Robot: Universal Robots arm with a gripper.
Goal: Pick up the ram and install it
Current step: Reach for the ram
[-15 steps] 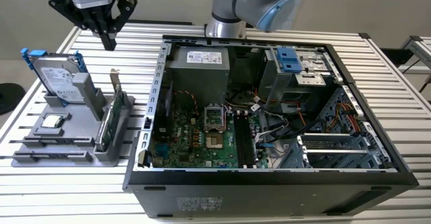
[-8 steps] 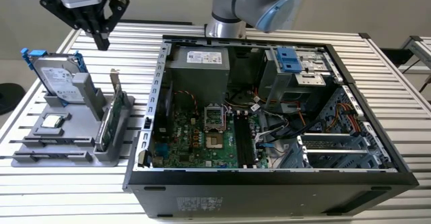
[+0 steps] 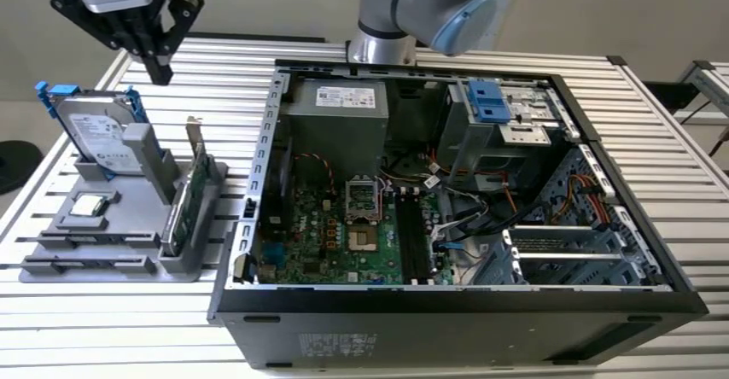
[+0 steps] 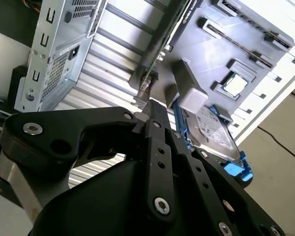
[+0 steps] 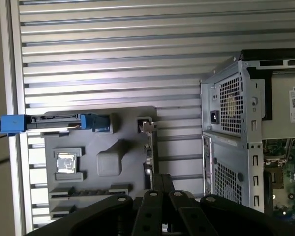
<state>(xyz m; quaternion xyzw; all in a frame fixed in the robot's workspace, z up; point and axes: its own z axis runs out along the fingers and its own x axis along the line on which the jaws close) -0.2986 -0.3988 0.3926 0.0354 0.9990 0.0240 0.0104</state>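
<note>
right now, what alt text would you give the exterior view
The tool hangs closed above a grey holder at the exterior view's left, which holds a hard drive and a green card. Beside it on the slatted table lies an open computer case with its motherboard exposed.

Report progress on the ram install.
Done: nothing yet; the motherboard's memory slots look unfilled. In hand: nothing; the claw, shut, hangs above the green card in the gray holder. Left: everything; what looks like the ram lies in a holder slot.

Closed pincer (image 4: 155, 109) hangs near the blue-railed hard drive (image 4: 214, 129).
</note>
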